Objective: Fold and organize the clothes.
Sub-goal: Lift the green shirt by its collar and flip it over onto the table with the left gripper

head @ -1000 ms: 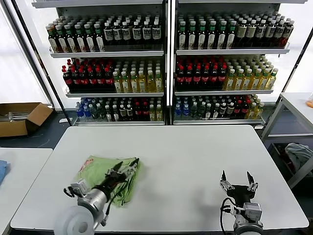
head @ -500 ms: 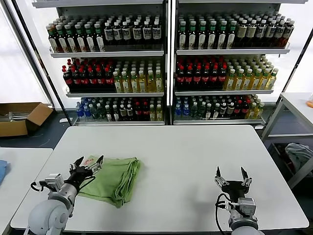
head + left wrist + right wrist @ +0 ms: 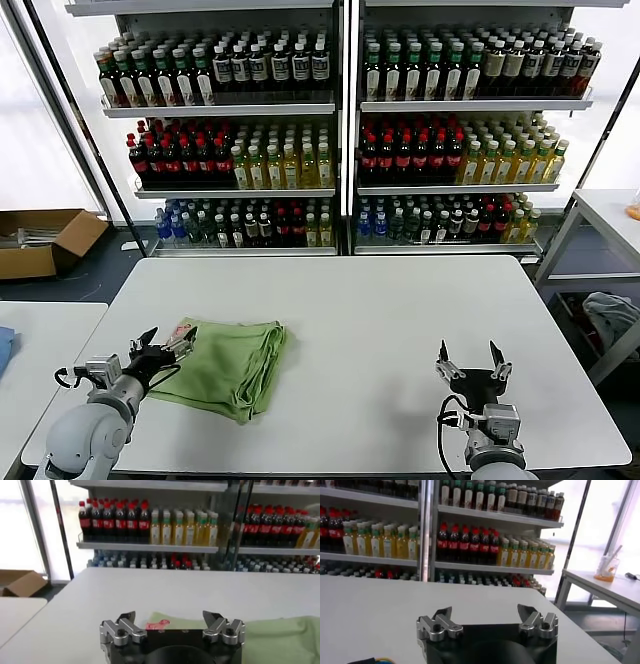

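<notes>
Left gripper (image 3: 163, 345) is hovering wide open, gripping nothing, just off the left edge of the folded green clothes (image 3: 232, 362) lying on the white table (image 3: 380, 310). Right gripper (image 3: 467, 360) is idling wide open, empty, well apart.

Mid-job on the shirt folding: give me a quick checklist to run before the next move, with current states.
1. Left gripper open, nothing held: ok.
2. Left gripper off the folded shirts, at their left edge: ok.
3. Right gripper open, parked over bare table near the front right: ok.
4. Shirts lie as one compact folded pile: ok.
5. Pile fully on the table, short of the front edge: ok.
6. Number of shirts in the pile: cannot tell.
</notes>
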### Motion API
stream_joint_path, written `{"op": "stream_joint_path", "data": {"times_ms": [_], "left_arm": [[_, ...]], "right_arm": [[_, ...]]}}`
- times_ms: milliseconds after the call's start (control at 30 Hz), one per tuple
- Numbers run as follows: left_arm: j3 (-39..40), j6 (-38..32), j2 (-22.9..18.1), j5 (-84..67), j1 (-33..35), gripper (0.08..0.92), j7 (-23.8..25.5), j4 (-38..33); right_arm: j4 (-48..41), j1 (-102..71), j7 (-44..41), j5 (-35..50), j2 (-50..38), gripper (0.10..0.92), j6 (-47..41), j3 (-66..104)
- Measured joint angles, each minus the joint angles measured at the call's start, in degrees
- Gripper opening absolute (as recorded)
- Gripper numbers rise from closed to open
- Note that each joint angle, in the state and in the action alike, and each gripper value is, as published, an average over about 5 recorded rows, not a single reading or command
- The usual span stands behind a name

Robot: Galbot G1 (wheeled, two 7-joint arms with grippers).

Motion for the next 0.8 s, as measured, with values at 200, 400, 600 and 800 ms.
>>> {"op": "stream_joint_path", "data": {"times_ms": [200,400,600,800], "left_arm": [[0.00,1.22,0.43,-1.69,-0.34,0.823,0.82,2.45],[-0.08,2.15,0.70,-2.92,-1.09,0.823,1.22,4.50],[-0.24,2.78,0.71,-4.00,-1.35,0.823,1.59,6.16],[-0.27,2.92,0.74,-4.25,-1.02,0.741,1.98,7.16]], "right_arm": [[0.10,-0.07,0.00,-0.19,0.11,0.823,0.00,-0.11],[0.14,-0.24,-0.05,-0.21,0.10,0.823,0.00,-0.13],[0.16,-0.34,-0.17,-0.21,0.08,0.823,0.02,-0.13],[0.21,-0.19,-0.27,-0.21,0.11,0.823,0.07,-0.30]]}}
